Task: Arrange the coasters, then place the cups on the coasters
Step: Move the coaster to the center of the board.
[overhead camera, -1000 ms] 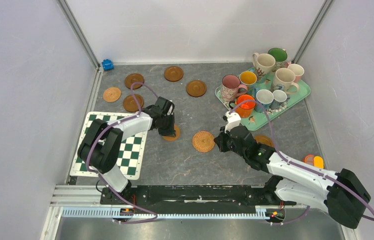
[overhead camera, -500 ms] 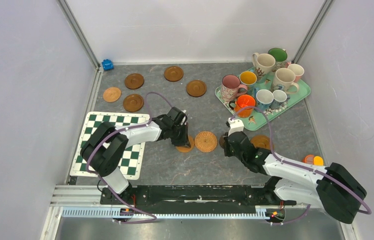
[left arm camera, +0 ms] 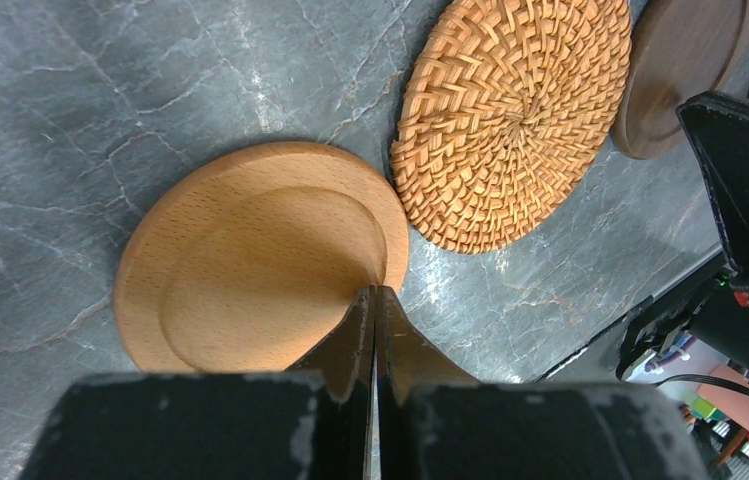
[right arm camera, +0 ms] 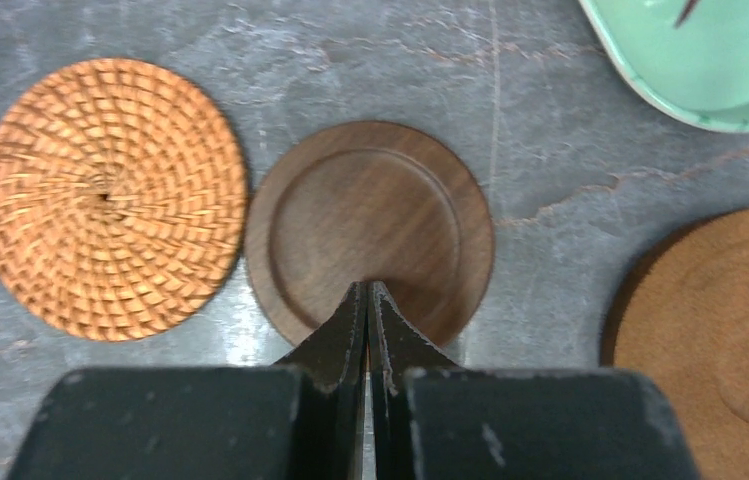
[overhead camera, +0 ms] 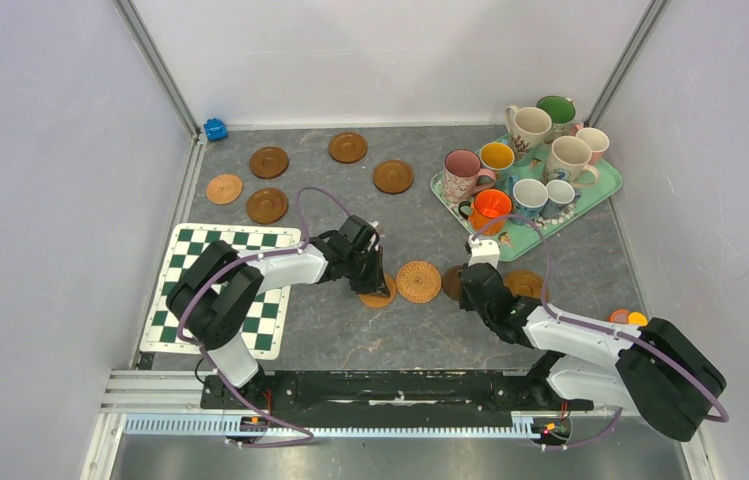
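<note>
Both hands are shut and hold nothing. The left hand (left arm camera: 375, 295) sets its tip on the pale coaster (left arm camera: 250, 260), and the right hand (right arm camera: 367, 290) does likewise on the dark coaster (right arm camera: 370, 220). The rattan coaster (right arm camera: 110, 195) lies between them, the three in a row toward the near edge of the surface (overhead camera: 350, 330). The cups (overhead camera: 530, 150) stand on the tray (overhead camera: 525, 243) by the far right corner. The discs look light, stiff and thin: probably awkward to pinch flat, easier pushed from above or taken across the rim.
</note>
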Controlling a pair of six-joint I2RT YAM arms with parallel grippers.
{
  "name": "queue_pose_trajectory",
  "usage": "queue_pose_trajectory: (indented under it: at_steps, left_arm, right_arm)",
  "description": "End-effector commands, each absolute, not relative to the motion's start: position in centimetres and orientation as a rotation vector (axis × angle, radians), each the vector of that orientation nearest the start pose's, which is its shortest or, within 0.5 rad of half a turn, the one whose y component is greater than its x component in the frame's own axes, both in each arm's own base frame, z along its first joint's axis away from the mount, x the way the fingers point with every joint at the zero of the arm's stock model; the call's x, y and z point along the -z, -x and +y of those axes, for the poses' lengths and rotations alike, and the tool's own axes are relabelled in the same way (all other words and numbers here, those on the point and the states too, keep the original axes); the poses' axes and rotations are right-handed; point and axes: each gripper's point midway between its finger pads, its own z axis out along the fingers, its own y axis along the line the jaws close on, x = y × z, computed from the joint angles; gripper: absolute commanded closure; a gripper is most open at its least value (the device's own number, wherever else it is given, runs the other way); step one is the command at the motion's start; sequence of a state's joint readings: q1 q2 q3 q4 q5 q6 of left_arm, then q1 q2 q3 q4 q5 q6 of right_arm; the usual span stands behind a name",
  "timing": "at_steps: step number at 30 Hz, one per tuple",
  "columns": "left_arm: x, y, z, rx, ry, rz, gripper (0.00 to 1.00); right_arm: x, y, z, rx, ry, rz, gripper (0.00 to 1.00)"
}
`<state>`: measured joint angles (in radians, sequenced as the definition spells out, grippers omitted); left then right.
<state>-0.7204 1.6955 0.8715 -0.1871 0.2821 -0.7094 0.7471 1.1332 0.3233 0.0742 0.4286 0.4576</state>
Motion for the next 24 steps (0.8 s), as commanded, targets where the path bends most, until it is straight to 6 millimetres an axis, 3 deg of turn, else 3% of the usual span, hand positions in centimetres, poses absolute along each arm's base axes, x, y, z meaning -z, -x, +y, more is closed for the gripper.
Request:
queue_pose_trajectory:
  at_steps: [1,6,16,24]
  left_arm:
    - [1.4,-21.4,-25.9,0.523,-0.093,2.876,0.98]
    - [1.7,-22.1,-24.7,0.402,-0.108,2.867,0.98]
    - [1.2,-23.7,-23.2,0.245,-0.112,2.822,0.98]
    - [1.9,-24.1,-21.8,0.125,-0.109,2.819,0.98]
  right_arm:
    - [-2.2,-24.4,12.6,-0.079,0.018,2.221,1.00]
    - [-1.6,-24.2,11.1,-0.019,-0.016,2.245,1.00]
    - [-2.7,-24.8,10.6,0.007,-0.049,2.224,1.00]
    - [-2.0,-24.6,9.0,0.101,-0.077,2.244,1.00]
